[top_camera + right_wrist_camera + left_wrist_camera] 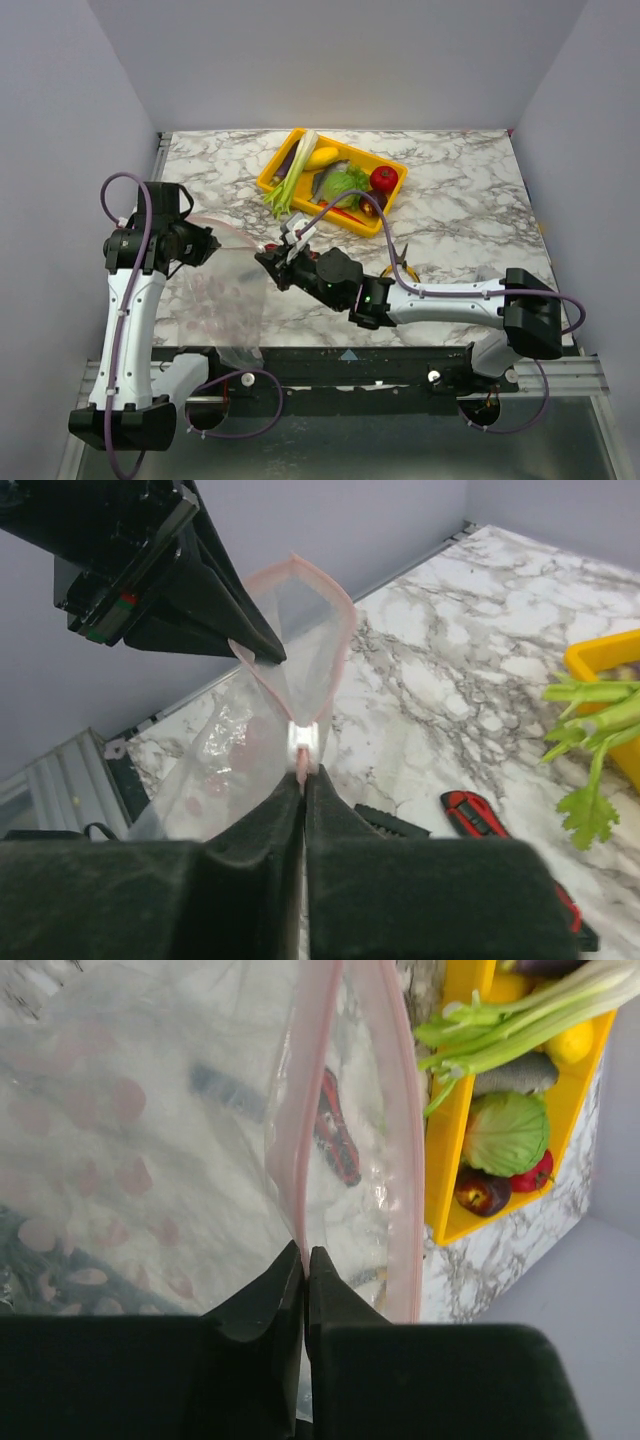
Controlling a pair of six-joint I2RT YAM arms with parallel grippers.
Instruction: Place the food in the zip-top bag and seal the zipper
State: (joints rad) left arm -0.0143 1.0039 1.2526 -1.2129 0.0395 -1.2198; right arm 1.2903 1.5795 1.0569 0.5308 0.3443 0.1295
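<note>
The clear zip-top bag [225,300], printed with pink dots, hangs between my two grippers above the table. My left gripper [305,1255] is shut on one end of its pink zipper strip [312,1100]. My right gripper [304,775] is shut on the other end, just below a white slider [304,742]. The mouth gapes open between them [296,640]. I see no food inside. The food lies in the yellow tray [283,160]: leek [297,165], squash [322,156], fish [327,183], lettuce [350,183], tomato [384,178]. In the top view the left gripper [208,243] and the right gripper [270,260] are close together.
A red-and-black pocket knife [478,816] lies on the marble table below the bag and shows through the plastic in the left wrist view [338,1140]. Yellow pliers handles [410,268] peek out beside the right arm. The tray's near wall [447,1150] is right of the bag.
</note>
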